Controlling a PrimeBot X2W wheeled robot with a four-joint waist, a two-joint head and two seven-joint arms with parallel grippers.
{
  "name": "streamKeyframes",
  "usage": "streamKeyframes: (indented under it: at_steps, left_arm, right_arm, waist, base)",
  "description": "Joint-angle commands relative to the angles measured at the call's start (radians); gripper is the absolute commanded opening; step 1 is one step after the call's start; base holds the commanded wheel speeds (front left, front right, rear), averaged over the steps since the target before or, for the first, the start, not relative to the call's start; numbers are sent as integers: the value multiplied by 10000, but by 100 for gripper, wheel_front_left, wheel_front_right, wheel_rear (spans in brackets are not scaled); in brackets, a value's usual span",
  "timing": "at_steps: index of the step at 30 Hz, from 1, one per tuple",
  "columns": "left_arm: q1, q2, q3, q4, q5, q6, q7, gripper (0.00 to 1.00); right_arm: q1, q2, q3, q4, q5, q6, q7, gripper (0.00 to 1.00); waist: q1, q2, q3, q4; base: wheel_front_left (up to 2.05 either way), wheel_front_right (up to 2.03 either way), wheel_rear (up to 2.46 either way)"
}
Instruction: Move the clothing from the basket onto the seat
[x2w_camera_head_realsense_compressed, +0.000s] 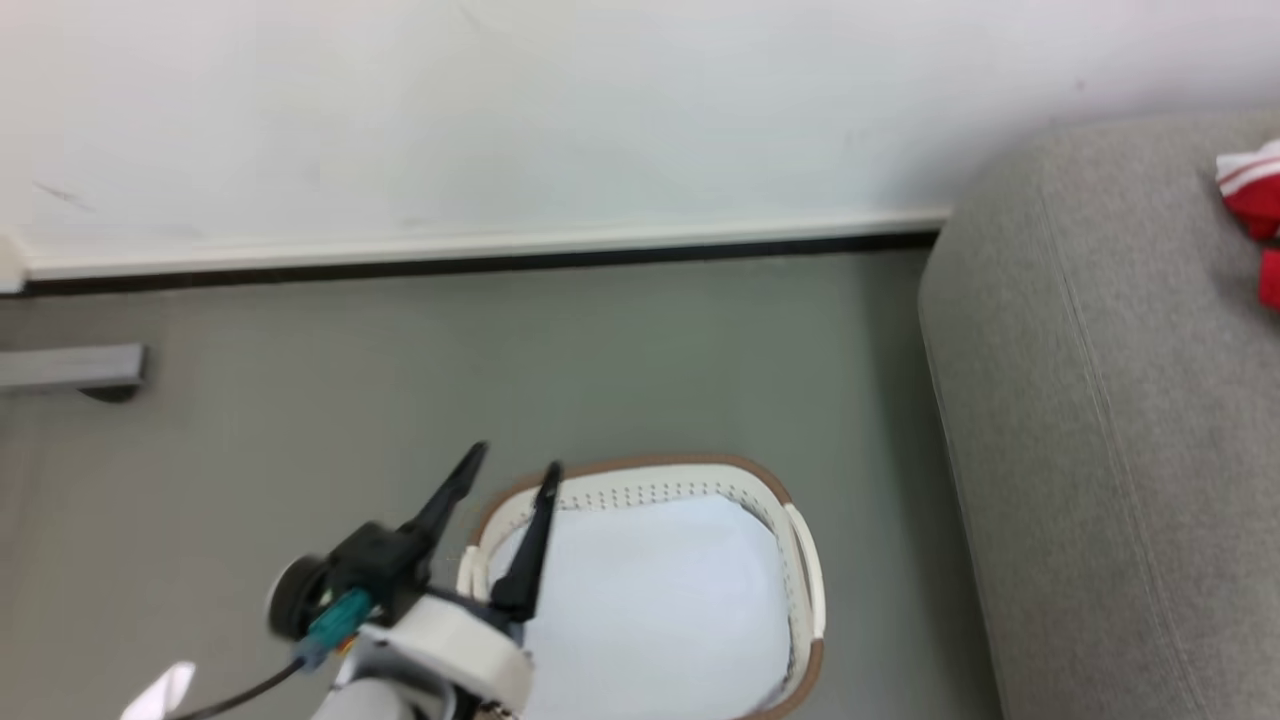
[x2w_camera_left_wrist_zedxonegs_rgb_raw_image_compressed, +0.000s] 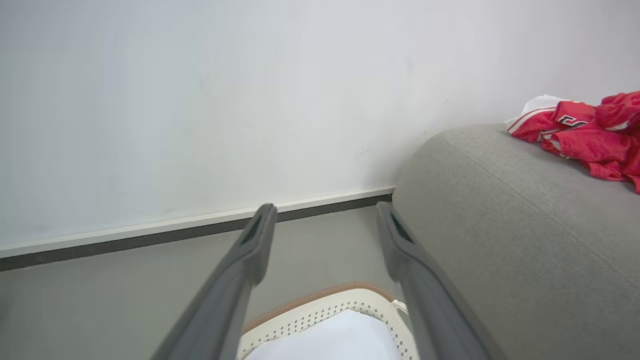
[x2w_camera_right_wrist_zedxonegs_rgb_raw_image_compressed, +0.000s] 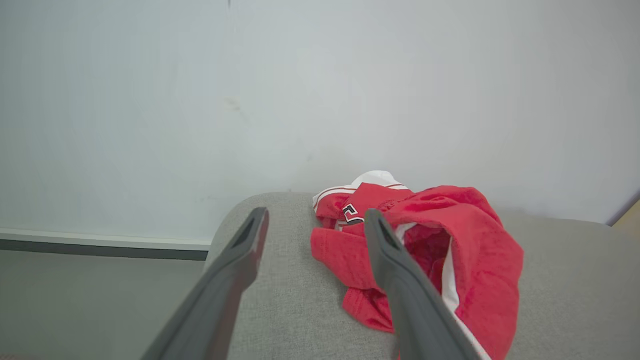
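The red clothing (x2w_camera_right_wrist_zedxonegs_rgb_raw_image_compressed: 440, 240) with white trim lies bunched on the grey seat (x2w_camera_right_wrist_zedxonegs_rgb_raw_image_compressed: 280, 300); it also shows at the far right as clothing (x2w_camera_head_realsense_compressed: 1252, 195) on the seat (x2w_camera_head_realsense_compressed: 1100, 400) and as clothing (x2w_camera_left_wrist_zedxonegs_rgb_raw_image_compressed: 585, 130) on the seat (x2w_camera_left_wrist_zedxonegs_rgb_raw_image_compressed: 500, 225). The cream basket (x2w_camera_head_realsense_compressed: 800, 560) with a brown rim stands on the floor beside the seat, with a pale white sheet inside it. My left gripper (x2w_camera_head_realsense_compressed: 515, 465) hangs open over the basket's left rim. My right gripper (x2w_camera_right_wrist_zedxonegs_rgb_raw_image_compressed: 315, 220) is open above the seat, its right finger in front of the clothing, holding nothing.
A white wall with a pale skirting board (x2w_camera_head_realsense_compressed: 480, 245) runs behind the grey floor (x2w_camera_head_realsense_compressed: 400, 380). A grey bar (x2w_camera_head_realsense_compressed: 70, 368) juts in from the left edge. The basket (x2w_camera_left_wrist_zedxonegs_rgb_raw_image_compressed: 325, 310) sits a little apart from the seat's rounded side.
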Motion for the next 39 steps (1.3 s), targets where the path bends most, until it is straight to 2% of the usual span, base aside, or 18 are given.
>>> streamKeyframes:
  at_steps: [1,8,13,16,24,29,39]
  left_arm:
    - [252,52,123,11,2,78,-16,100]
    - [1466,70,1324,23,251,391,-12,100]
    - [2097,-147,1995,121,426,226,-13,100]
    - [2400,-301,2285,245,620,60,-14,100]
    - [3038,-654,2995,441,1040,-362,-14,100]
    - [3037,-791,3243,428,1414,-724,-15,100]
    - [3094,-1109,3794,434,1909,-1124,-15,100]
  right_arm:
    - [338,87,15,-263,-103,-26,-64,100]
    - [2141,1609,164,-2384,-872,-24,-523,100]
    - [3083,2646,78,-2977,-1329,-24,-985,100]
    - [3680,2940,114,-2901,-1489,-24,-1270,100]
    - [4381,3206,307,-2057,-1684,-24,-1780,100]
    - [4284,3243,481,-1705,-1683,-24,-1880,100]
    - [4130,3249,820,-1255,-1318,-24,-1927,100]
  waist:
    - [3,-1,-357,288]
    - [3,-1,-1076,587]
    - [3,-1,-1581,844]
    - [3,-1,-1890,958]
    - [3,-1,-2467,1030]
    - [3,-1,-2558,1004]
    - [3,-1,-2751,908]
  base:
    - [0,0,0]
    - [0,0,0]
    - [0,0,0]
    - [0,0,0]
    - [0,0,0]
    - [0,0,0]
    - [0,0,0]
